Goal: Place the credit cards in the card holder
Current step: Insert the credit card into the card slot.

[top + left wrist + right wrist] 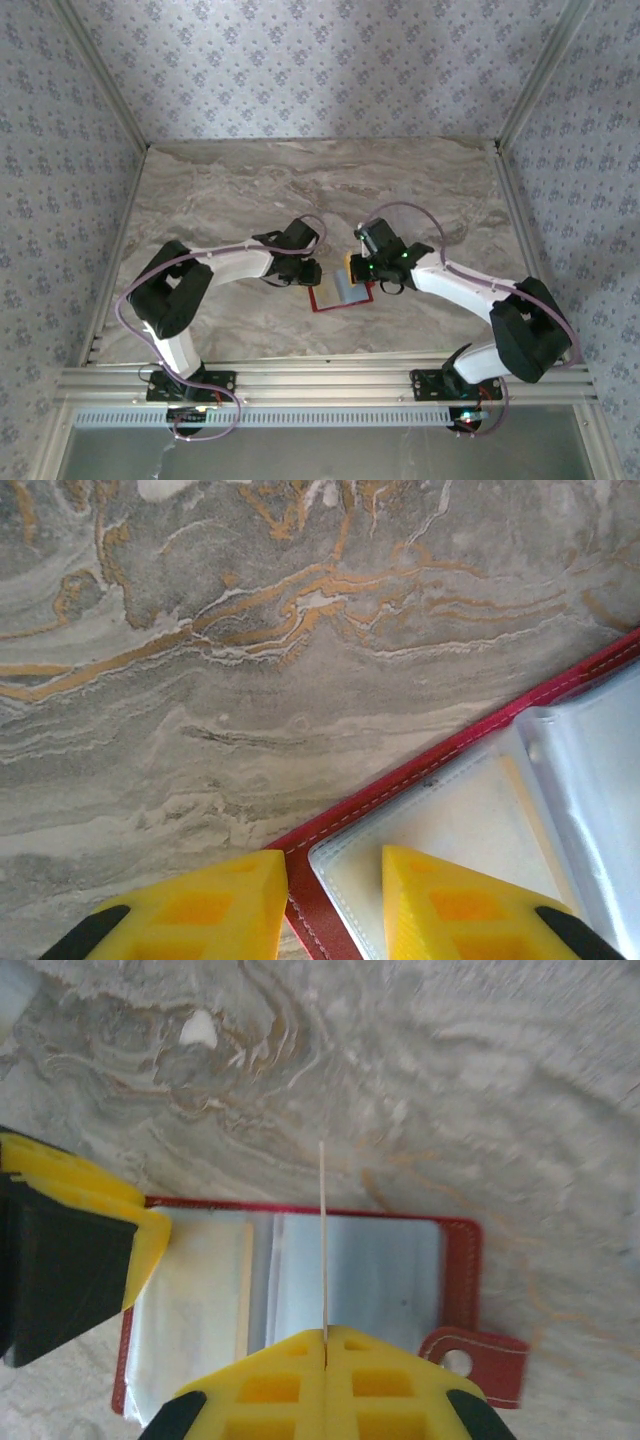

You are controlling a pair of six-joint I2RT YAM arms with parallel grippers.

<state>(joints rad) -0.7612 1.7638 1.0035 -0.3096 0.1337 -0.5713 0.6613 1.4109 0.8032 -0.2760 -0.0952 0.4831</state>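
The red card holder [466, 1260] lies open on the marble table, its clear sleeves facing up and its clasp tab [480, 1365] hanging off one corner. My right gripper [325, 1338] is shut on a thin credit card [323, 1240] held upright and edge-on over the holder's middle; its colour is hard to tell. A tan strip [245, 1290] shows inside the left sleeve. My left gripper [335, 880] is open and low over the holder's corner [420, 770], one finger over the table, the other over the sleeve. From above, both grippers [308, 272] [358, 272] meet at the holder [325, 303].
Bare marble table [300, 190] stretches behind and to both sides of the holder. Patterned walls and metal frame posts [530, 80] bound the workspace. The two grippers sit close together, the left finger [60, 1250] just left of the held card.
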